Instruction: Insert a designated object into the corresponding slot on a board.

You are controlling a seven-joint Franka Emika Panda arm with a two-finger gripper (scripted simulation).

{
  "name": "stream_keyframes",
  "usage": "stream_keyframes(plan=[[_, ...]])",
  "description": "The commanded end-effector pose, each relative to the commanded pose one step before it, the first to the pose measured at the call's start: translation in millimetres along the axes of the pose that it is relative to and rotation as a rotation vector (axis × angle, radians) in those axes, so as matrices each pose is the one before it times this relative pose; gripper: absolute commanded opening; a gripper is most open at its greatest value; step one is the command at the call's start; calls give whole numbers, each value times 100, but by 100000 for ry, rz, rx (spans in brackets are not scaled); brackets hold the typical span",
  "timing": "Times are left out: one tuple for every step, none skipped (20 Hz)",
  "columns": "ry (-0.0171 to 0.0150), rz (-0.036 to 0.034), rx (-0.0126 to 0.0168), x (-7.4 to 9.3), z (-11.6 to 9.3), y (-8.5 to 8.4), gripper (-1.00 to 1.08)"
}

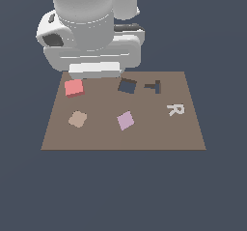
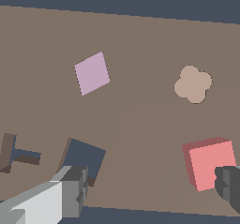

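In the exterior view, the small salmon-red square flat block [image 1: 74, 87] lies on the flat brown rectangular board [image 1: 154, 131], near the far corner on that view's left, well apart from the dark square hole [image 1: 127, 86]. The arm's body hides the tool.

In the wrist view, the salmon-red block [image 2: 210, 163] shows a lighter top face and darker sides. The tool [image 2: 152, 190] is spread wide, holding nothing; one dark fingertip [image 2: 228, 186] overlaps the block's corner, the other [image 2: 74, 190] overlaps the hole [image 2: 86, 158].
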State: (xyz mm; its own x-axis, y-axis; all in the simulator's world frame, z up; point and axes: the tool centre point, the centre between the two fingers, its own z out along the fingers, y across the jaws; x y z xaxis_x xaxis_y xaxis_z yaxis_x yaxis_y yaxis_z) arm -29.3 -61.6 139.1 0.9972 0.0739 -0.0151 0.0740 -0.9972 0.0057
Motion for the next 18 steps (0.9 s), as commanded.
stream_keyframes(plan=[[170,-2783,25,-798,1187,1421,100],[95,-1272,16,-337,523,620,100],[100,-1332,18,-350,549,651,100],[103,-1381,19,-359,569,675,100],[102,-1357,20,-350,562,667,100],[98,-1306,21,-334,542,643,100],[93,-1237,21,-313,514,610,100],[88,-1167,21,-292,486,578,100],[83,-1097,21,-272,459,547,100],[79,-1033,21,-252,432,514,100],[74,-965,21,-233,405,483,100],[69,-900,21,-215,378,452,100],[64,-833,20,-196,351,421,100],[59,-770,19,-178,324,389,100],[54,-704,18,-159,296,358,100],[49,-638,17,-141,269,326,100],[44,-572,16,-124,241,294,100],[39,-506,14,-107,213,262,100]])
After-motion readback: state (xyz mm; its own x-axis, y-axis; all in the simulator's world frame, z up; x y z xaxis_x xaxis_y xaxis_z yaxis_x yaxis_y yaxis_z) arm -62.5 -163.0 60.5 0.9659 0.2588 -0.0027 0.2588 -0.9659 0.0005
